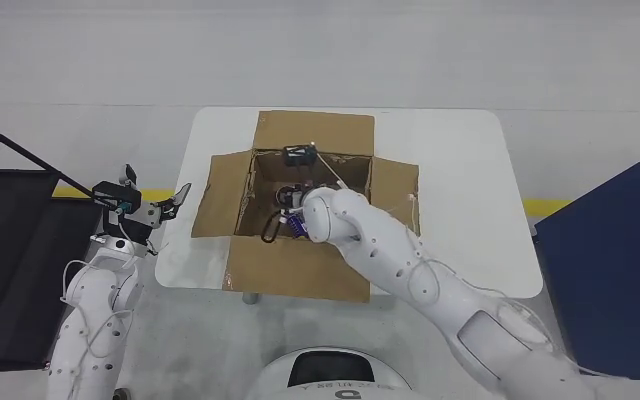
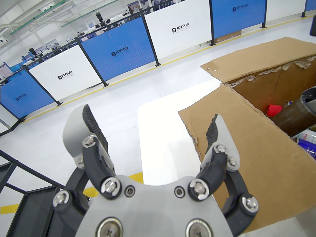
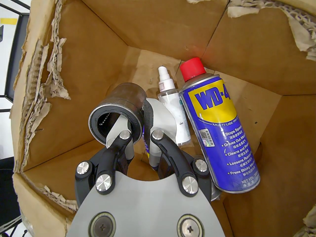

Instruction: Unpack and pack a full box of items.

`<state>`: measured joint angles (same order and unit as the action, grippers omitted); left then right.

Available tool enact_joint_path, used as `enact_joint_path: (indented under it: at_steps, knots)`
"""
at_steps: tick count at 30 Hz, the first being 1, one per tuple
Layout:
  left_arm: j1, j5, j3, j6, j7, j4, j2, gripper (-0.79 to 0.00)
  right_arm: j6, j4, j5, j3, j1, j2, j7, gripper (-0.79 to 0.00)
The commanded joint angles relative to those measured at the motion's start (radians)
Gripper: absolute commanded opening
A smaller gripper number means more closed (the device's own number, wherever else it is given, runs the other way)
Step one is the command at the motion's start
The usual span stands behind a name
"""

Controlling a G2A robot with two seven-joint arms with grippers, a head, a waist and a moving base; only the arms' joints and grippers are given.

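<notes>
Clamping a dark sleeve (image 3: pixel 123 97) inside the box (image 3: pixel 158 25) with right fingers (image 3: pixel 161 117), one through the bore, apparently for putting down there; can (image 3: pixel 217 124) and bottle (image 3: pixel 172 104) just beside; left fingers (image 2: pixel 95 127) spread empty outside the box.

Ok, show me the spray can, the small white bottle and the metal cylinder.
spray can (image 3: pixel 217 129): right wrist view, blue-and-yellow body.
small white bottle (image 3: pixel 180 114): right wrist view, mid body.
metal cylinder (image 3: pixel 126 94): right wrist view, dark outer wall.

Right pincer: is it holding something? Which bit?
Yes: the right pincer grips the dark metal cylinder by its wall, one finger inside the hole, one outside.
</notes>
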<state>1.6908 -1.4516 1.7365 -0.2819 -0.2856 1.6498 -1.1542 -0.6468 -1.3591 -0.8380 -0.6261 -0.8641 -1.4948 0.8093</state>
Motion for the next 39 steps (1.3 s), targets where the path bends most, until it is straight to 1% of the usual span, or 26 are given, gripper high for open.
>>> enact_joint_path:
  at_steps: [1,2,3,4,8,11,13,15,19,24,26,28,31,34,36,39]
  knots:
    - [0.000,0.000,0.000,0.000,0.000,0.000,0.000,0.000,-0.005,0.025,0.016,0.008,0.011,-0.011,0.002,-0.413]
    - [0.000,0.000,0.000,0.000,0.000,0.000,0.000,0.000,-0.005,0.041,0.016,0.013,0.019,-0.017,0.003,-0.256]
    - [0.000,0.000,0.000,0.000,0.000,0.000,0.000,0.000,-0.005,0.054,0.010,0.021,0.026,-0.022,0.002,-0.046]
    - [0.000,0.000,0.000,0.000,0.000,0.000,0.000,0.000,-0.004,0.064,0.010,0.027,0.030,-0.027,0.003,0.000]
    - [0.000,0.000,0.000,0.000,0.000,0.000,0.000,0.000,0.004,0.084,0.009,0.039,0.038,-0.042,0.003,0.000]
    - [0.000,0.000,0.000,0.000,0.000,0.000,0.000,0.000,0.012,0.070,0.004,0.030,0.034,-0.044,-0.004,0.000]
    - [0.000,0.000,0.000,0.000,0.000,0.000,0.000,0.000,0.016,0.028,0.006,0.001,0.021,-0.039,-0.015,0.000]
    - [0.000,0.000,0.000,0.000,0.000,0.000,0.000,0.000,0.041,-0.045,0.010,-0.044,-0.013,-0.024,-0.024,0.000]
    - [0.000,0.000,0.000,0.000,0.000,0.000,0.000,0.000,0.147,-0.253,0.012,-0.186,-0.135,0.029,0.001,0.000]
    - [0.000,0.000,0.000,0.000,0.000,0.000,0.000,0.000,0.323,-0.523,0.030,-0.414,-0.356,0.093,0.011,0.000]
    - [0.000,0.000,0.000,0.000,0.000,0.000,0.000,0.000,0.395,-0.606,0.087,-0.512,-0.436,0.110,-0.002,0.000]
    - [0.000,0.000,0.000,0.000,0.000,0.000,0.000,0.000,0.448,-0.649,0.168,-0.621,-0.493,0.122,-0.015,0.000]
    - [0.000,0.000,0.000,0.000,0.000,0.000,0.000,0.000,0.521,-0.661,0.286,-0.760,-0.546,0.137,0.001,0.000]
    - [0.000,0.000,0.000,0.000,0.000,0.000,0.000,0.000,0.569,-0.636,0.361,-0.879,-0.574,0.149,0.016,0.000]
    - [0.000,0.000,0.000,0.000,0.000,0.000,0.000,0.000,0.601,-0.589,0.411,-0.948,-0.580,0.157,0.032,0.000]
    - [0.000,0.000,0.000,0.000,0.000,0.000,0.000,0.000,0.630,-0.502,0.482,-1.022,-0.564,0.166,0.055,0.000]
